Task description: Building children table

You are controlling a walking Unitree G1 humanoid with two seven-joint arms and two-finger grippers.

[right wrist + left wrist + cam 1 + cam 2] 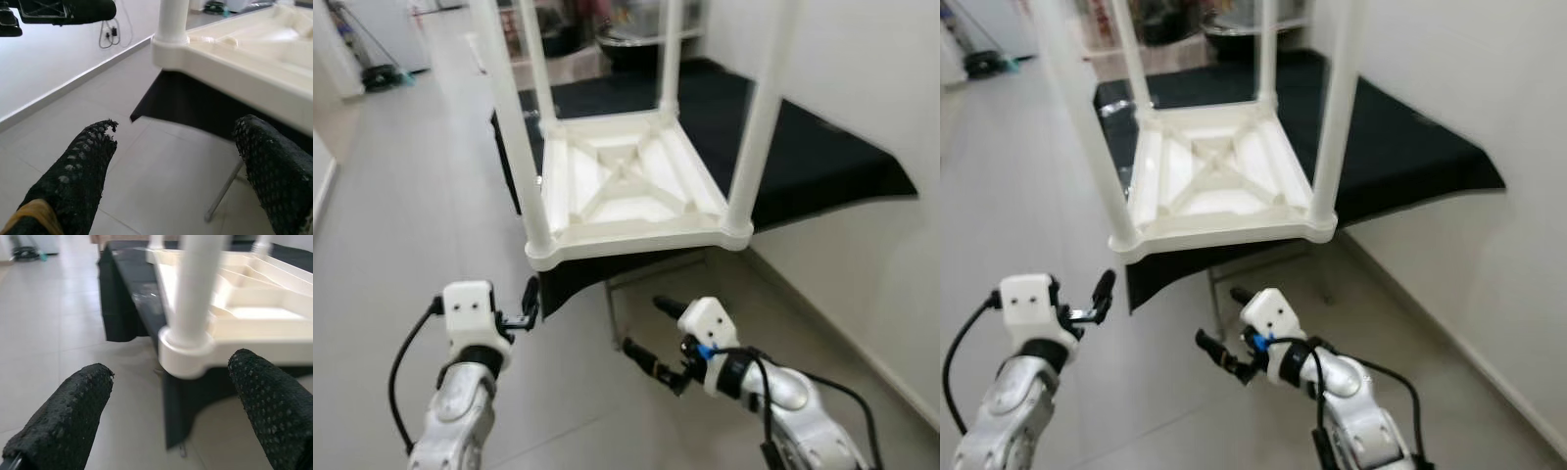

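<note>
- Left eye view: left gripper (530, 302) and right gripper (652, 334) both spread wide, holding nothing, below the near edge
- White children table (631, 186) lies inverted, legs up, on the black-draped platform (822, 157), overhanging its near edge
- Step, judged: approach before grasping; next, close on the near corners

Both eye views look forward and down from the head onto the upturned table (631, 186) on the black worktop (822, 157). Each wrist view looks along its own fingers, close under the table's near corners.
</note>
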